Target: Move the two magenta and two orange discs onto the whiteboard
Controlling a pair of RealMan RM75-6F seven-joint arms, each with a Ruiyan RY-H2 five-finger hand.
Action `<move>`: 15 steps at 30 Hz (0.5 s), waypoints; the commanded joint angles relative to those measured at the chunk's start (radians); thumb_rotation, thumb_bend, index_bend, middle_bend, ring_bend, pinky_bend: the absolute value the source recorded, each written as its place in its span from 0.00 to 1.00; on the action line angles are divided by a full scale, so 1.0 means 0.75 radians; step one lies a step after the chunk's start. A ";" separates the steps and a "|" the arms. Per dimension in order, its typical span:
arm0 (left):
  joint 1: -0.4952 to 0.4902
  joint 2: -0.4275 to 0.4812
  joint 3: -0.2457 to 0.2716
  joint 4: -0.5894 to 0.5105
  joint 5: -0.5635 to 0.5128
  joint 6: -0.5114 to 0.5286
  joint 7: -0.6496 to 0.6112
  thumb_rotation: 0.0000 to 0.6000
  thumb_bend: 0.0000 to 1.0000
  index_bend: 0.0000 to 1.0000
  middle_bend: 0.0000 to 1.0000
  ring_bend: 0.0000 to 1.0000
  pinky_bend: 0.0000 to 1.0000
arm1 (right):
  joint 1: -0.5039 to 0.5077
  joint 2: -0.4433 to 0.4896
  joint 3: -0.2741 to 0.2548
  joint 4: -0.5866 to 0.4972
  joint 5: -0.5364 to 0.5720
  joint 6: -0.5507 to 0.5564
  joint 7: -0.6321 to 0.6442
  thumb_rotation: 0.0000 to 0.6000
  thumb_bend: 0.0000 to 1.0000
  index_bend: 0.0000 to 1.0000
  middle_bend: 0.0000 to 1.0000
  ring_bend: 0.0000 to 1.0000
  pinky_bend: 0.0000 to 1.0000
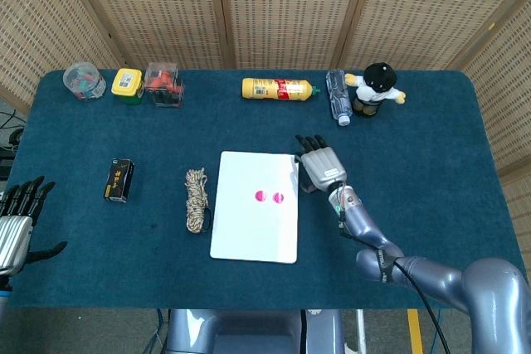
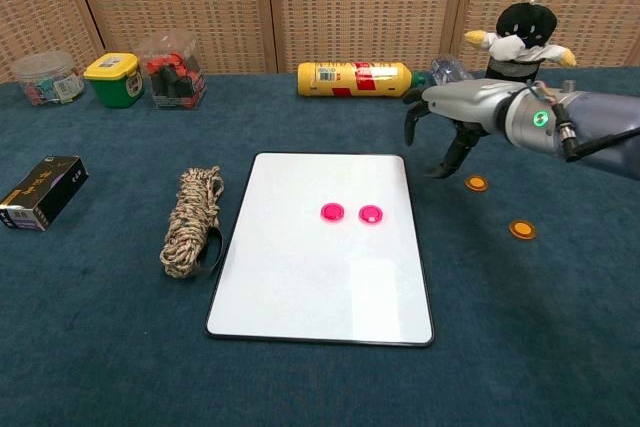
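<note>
The whiteboard [image 1: 249, 234] [image 2: 310, 287] lies flat at the table's middle. Two magenta discs [image 1: 260, 197] [image 1: 279, 197] rest side by side on it, also seen in the chest view [image 2: 332, 212] [image 2: 371, 214]. Two orange discs [image 2: 477, 183] [image 2: 520, 230] lie on the blue cloth right of the board; in the head view my arm hides them. My right hand [image 1: 322, 165] [image 2: 450, 119] hovers just past the board's right edge, above and left of the nearer orange disc, fingers spread and holding nothing. My left hand [image 1: 17, 213] hovers at the table's left edge, fingers apart and empty.
A coiled rope [image 2: 190, 222] lies left of the board and a black box [image 2: 40, 192] further left. Along the back stand small containers [image 2: 172, 72], a yellow bottle [image 2: 355, 78], a clear bottle [image 1: 338, 97] and a doll [image 2: 518, 42].
</note>
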 commanded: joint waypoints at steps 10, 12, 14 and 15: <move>0.000 0.000 0.000 -0.006 -0.004 -0.003 0.009 1.00 0.00 0.00 0.00 0.00 0.00 | -0.065 -0.026 -0.055 0.192 -0.013 -0.072 0.099 1.00 0.34 0.38 0.00 0.00 0.00; 0.000 0.000 0.000 -0.005 -0.005 -0.003 0.009 1.00 0.00 0.00 0.00 0.00 0.00 | -0.073 -0.019 -0.058 0.191 -0.031 -0.070 0.113 1.00 0.34 0.38 0.00 0.00 0.00; -0.001 -0.001 0.000 -0.005 -0.006 -0.003 0.011 1.00 0.00 0.00 0.00 0.00 0.00 | -0.080 -0.015 -0.059 0.196 -0.044 -0.069 0.125 1.00 0.34 0.38 0.00 0.00 0.00; -0.001 -0.001 0.000 -0.005 -0.006 -0.003 0.012 1.00 0.00 0.00 0.00 0.00 0.00 | -0.082 -0.014 -0.059 0.199 -0.048 -0.071 0.130 1.00 0.34 0.38 0.00 0.00 0.00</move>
